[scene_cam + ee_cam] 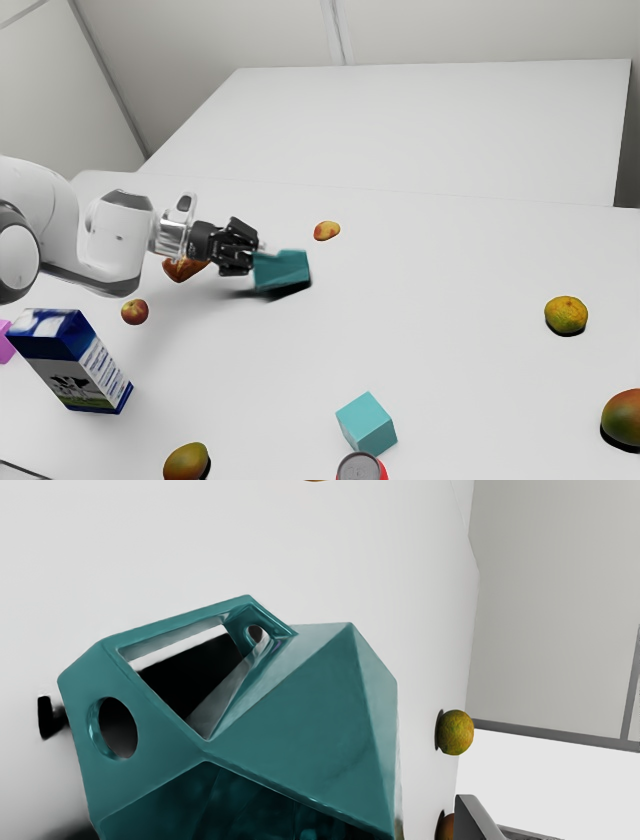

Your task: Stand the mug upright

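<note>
Milk carton (62, 356), one: rows of small print (103, 368) on a side panel, too small to read. Legible wording, brands or numbers: none.

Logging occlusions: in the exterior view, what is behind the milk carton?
Part of a pink block shows beside the milk carton. The carton and the picture's edge hide the rest; anything else fully behind the carton can't be seen.

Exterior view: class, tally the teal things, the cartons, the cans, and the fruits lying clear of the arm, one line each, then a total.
Teal things: 2 (faceted mug, solid cube)
Cartons: 1 (blue-and-white cow carton)
Cans: 1 (red grey-topped can)
Fruits: 5 (red apple, yellow-red fruit, yellow-green fruit, orange-green fruit, red-green fruit)
Total: 9
</note>
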Robot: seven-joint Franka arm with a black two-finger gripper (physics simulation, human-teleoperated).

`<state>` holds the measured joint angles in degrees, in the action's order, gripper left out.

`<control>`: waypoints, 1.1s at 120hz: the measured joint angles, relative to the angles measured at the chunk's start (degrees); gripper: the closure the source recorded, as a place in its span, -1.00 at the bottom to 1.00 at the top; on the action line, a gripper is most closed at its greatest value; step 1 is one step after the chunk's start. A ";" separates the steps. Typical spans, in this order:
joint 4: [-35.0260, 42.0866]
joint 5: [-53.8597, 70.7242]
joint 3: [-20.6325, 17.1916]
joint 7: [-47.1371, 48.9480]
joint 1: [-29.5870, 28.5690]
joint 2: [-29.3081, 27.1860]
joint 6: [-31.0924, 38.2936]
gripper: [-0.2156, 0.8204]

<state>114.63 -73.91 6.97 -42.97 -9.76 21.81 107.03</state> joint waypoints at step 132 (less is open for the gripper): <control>-13.45 74.81 -6.34 21.76 12.63 -4.57 6.68 0.93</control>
<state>101.18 0.90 0.63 -21.21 2.88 17.24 113.70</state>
